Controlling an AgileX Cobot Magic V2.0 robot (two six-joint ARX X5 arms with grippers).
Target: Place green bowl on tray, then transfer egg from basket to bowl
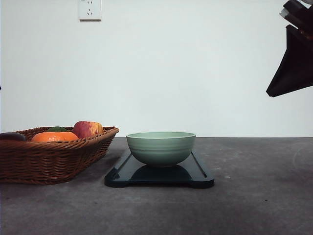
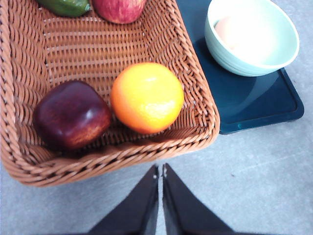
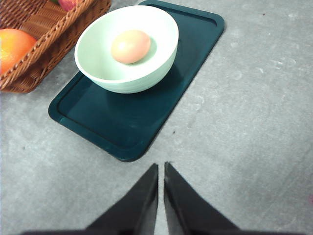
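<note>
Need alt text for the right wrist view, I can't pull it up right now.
A tan egg lies inside the pale sage-green ceramic bowl, which sits on the dark glossy rectangular tray on the grey table. The brown wicker basket beside it holds an orange; the right gripper hangs shut, empty.

green bowl (image 1: 161, 148) on tray (image 1: 200, 174), prob centred

Both grippers' fingers (image 2: 146, 196) pressed together, empty.
</note>
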